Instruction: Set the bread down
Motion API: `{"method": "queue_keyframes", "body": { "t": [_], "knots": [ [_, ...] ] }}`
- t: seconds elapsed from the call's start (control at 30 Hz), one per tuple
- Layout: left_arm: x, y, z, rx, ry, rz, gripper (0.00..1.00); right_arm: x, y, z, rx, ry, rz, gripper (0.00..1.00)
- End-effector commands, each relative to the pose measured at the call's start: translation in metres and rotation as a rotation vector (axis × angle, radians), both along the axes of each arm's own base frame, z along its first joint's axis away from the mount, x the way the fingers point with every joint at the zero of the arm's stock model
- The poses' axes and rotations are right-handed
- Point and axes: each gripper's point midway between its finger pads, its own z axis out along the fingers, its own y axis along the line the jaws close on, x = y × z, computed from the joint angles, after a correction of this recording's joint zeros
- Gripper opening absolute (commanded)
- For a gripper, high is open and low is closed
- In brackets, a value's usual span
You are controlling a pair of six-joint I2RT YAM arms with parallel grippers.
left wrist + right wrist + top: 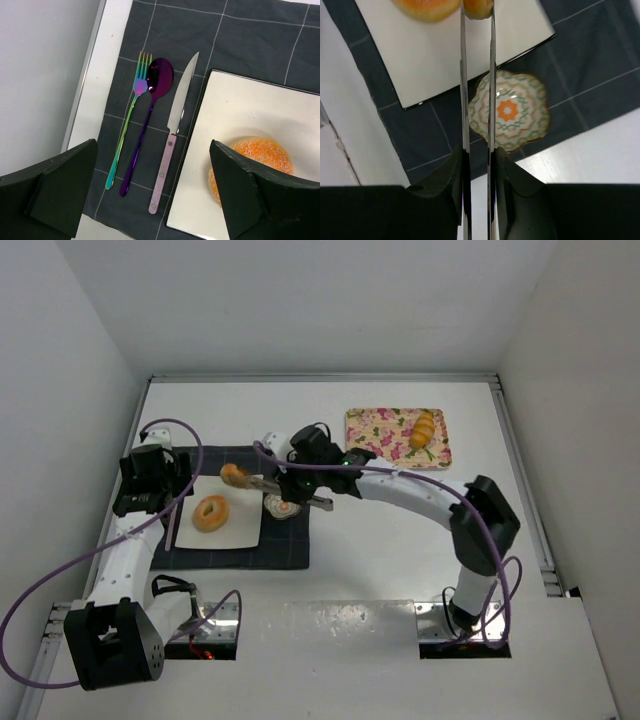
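My right gripper (477,156) is squeezed narrow on a pair of tongs (464,75). Their tips pinch the round bun (478,7) at the top edge of the right wrist frame, seen against the white plate (420,60), just right of the bagel (427,6). The croissant roll (424,430) lies on the floral tray (368,426), upper right of the overhead frame. My left gripper (152,145) stands wide.
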Motion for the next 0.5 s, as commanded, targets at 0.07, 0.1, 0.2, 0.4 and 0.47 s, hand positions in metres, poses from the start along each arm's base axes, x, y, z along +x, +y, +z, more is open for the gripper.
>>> {"method": "queue_keyframes", "body": {
  "t": [0.07, 0.1, 0.2, 0.4, 0.47],
  "knots": [
    [0.000, 0.001, 0.009, 0.014, -0.039, 0.009, 1.00, -0.008, 0.022, -0.010, 0.003, 0.064, 0.091, 0.23],
    [0.000, 0.001, 0.009, 0.014, -0.039, 0.009, 1.00, -0.008, 0.023, -0.016, -0.007, 0.076, 0.093, 0.25],
    [0.000, 0.001, 0.009, 0.014, -0.039, 0.009, 1.00, -0.011, 0.019, -0.024, -0.030, 0.097, 0.090, 0.31],
    [0.001, 0.001, 0.010, 0.023, -0.045, 0.004, 1.00, -0.014, 0.017, -0.020, -0.033, 0.102, 0.093, 0.55],
    [0.000, -0.001, 0.006, 0.015, -0.036, -0.005, 1.00, -0.011, 0.019, -0.014, -0.021, 0.089, 0.091, 0.56]
  ]
}}
